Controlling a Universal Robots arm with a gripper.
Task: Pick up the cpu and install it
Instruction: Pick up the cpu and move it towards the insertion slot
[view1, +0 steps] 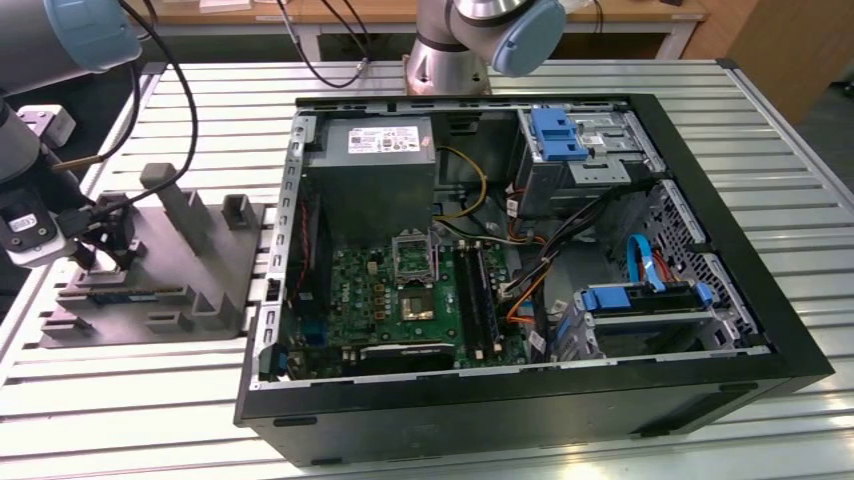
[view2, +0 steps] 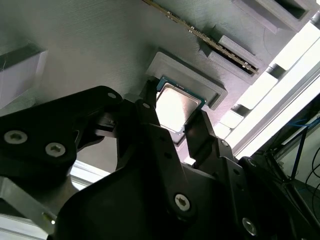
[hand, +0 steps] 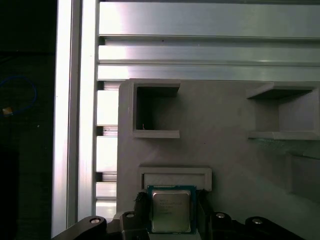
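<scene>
cpu (hand: 171, 210) in grey fixture (hand: 225, 150) seat, flanked by end effector (hand: 172, 202).

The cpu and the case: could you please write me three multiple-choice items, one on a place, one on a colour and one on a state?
1. Where is the cpu?
A. At the grey fixture, outside the case.
B. In a socket.
C. On the power supply.

2. What colour are the drive brackets in the case?
A. Red.
B. Green.
C. Blue.

3. How is the case?
A. Closed.
B. Lying open, board showing.
C. Covered by a cloth.

Key:
1 A: both wrist views show it at the fixture, with the end effector at it.
2 C: the brackets are blue in the exterior view.
3 B: the exterior view looks straight onto the board.
</scene>
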